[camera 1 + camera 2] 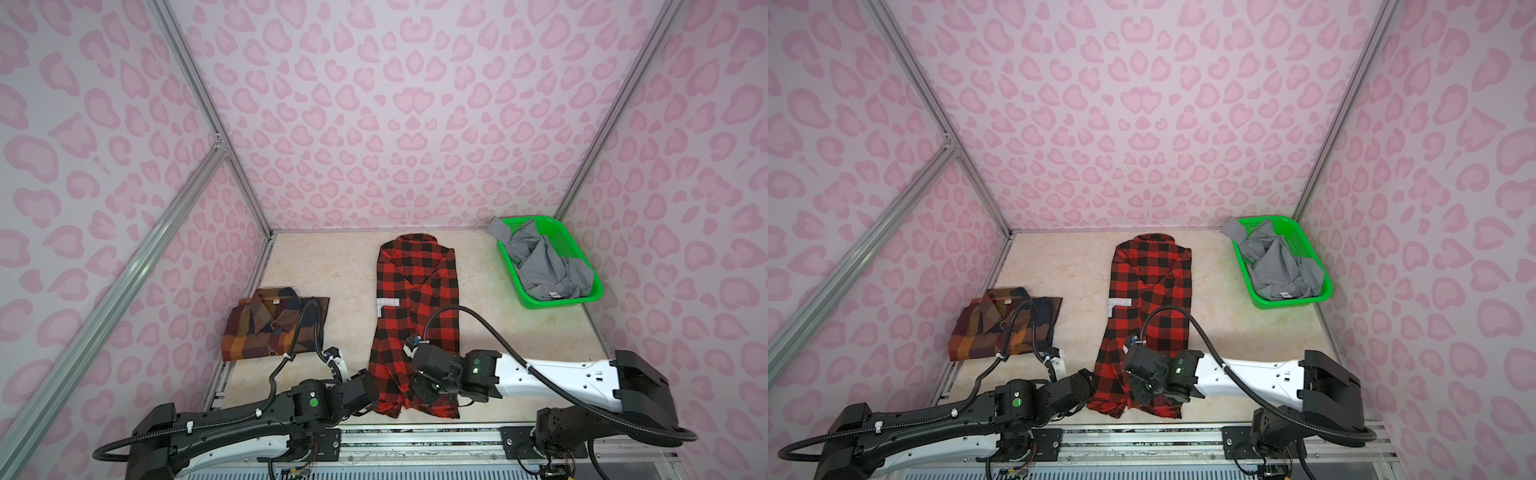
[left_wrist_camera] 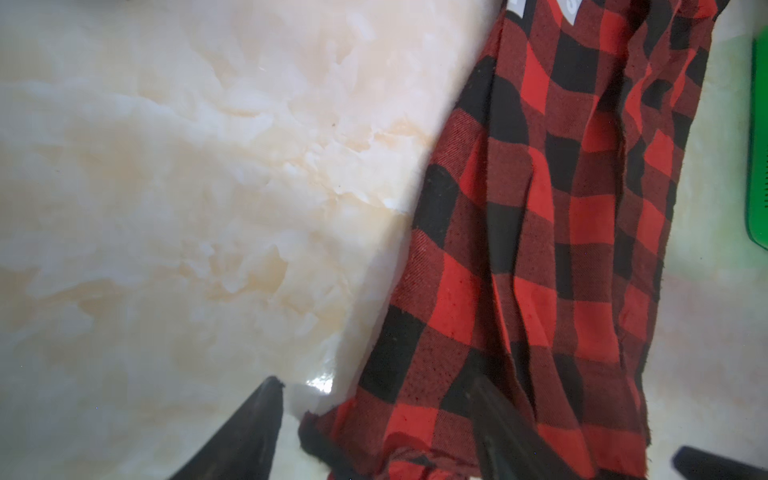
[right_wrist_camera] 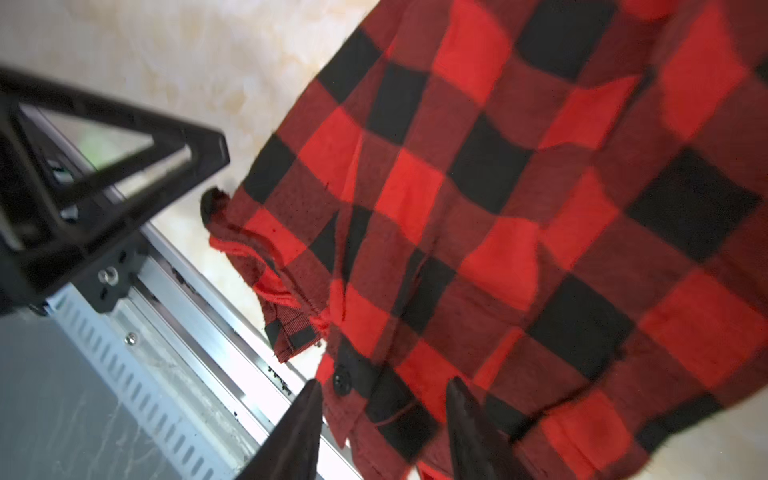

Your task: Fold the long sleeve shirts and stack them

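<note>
Right claw (image 3: 382,384) of mine spread over near hem of red-and-black buffalo check flannel shirt (image 1: 415,291), flat on beige marble-look table (image 1: 332,266). My left claw (image 2: 376,384) spread, straddling its near-left corner. Folded brown-orange-navy plaid shirt (image 1: 270,324) left; grey shirt (image 1: 544,266) in green plastic basket (image 1: 552,302) far right.

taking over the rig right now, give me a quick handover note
Left gripper: open, straddling the near hem corner of the red-and-black flannel.
Right gripper: open over the same hem.
The flannel lies as a long strip mid-table. Plaid shirt: folded, on the left. Grey shirt: crumpled in the green basket.
Left to do: finish the flannel fold, stack it, then the grey shirt.
</note>
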